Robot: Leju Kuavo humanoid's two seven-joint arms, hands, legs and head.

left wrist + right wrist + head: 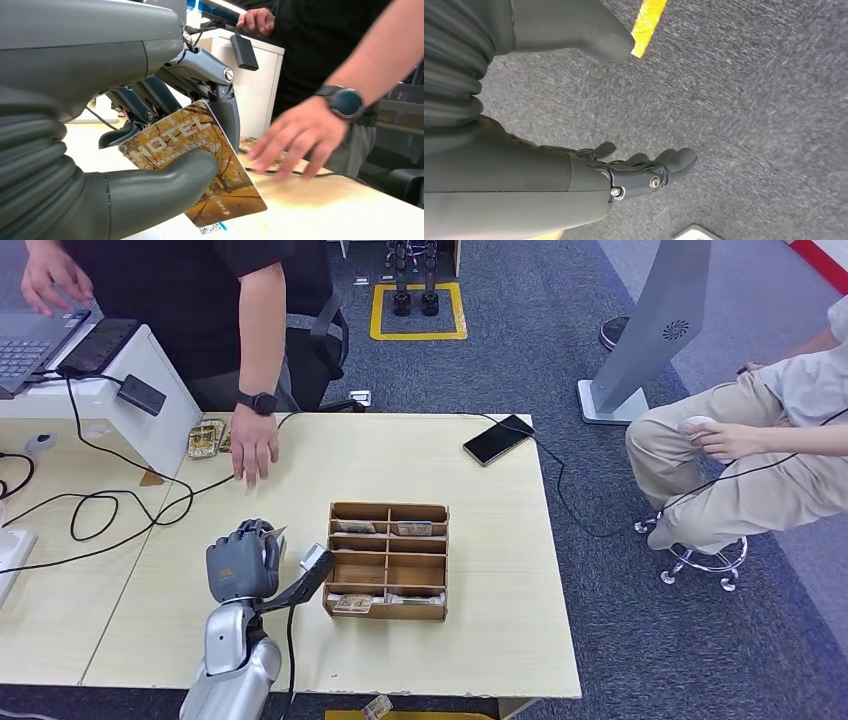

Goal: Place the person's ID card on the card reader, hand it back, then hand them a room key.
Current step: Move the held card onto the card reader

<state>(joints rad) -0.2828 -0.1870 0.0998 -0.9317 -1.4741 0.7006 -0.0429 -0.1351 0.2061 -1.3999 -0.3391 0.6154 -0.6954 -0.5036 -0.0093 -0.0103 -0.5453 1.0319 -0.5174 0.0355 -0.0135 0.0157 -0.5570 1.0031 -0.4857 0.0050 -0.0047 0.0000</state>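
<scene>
On the light wooden table, seen from the head view, we note the left hand raised above the near-left part of the top, just left of a wooden compartment box that holds cards in several slots. A corner of the room key peeks out beside the fingers. A person's hand, with a dark watch at the wrist, moves just above the table beyond the robot hand, apart from it. A black phone lies at the far edge with a cable running across it. At far left we see a laptop and a white stand; a second person sits at right.

From the left wrist view, we record the left hand gripping the room key, a card printed with autumn trees and the word HOTEL, pinched between the thick thumb and the dark fingers. The card is tilted, its free end above the table. The person's hand is blurred, spread low over the table beyond the card, not touching it.

From the right wrist view, we log the right hand hanging over grey carpet, fingers loosely spread and holding nothing. A yellow floor line crosses nearby.
</scene>
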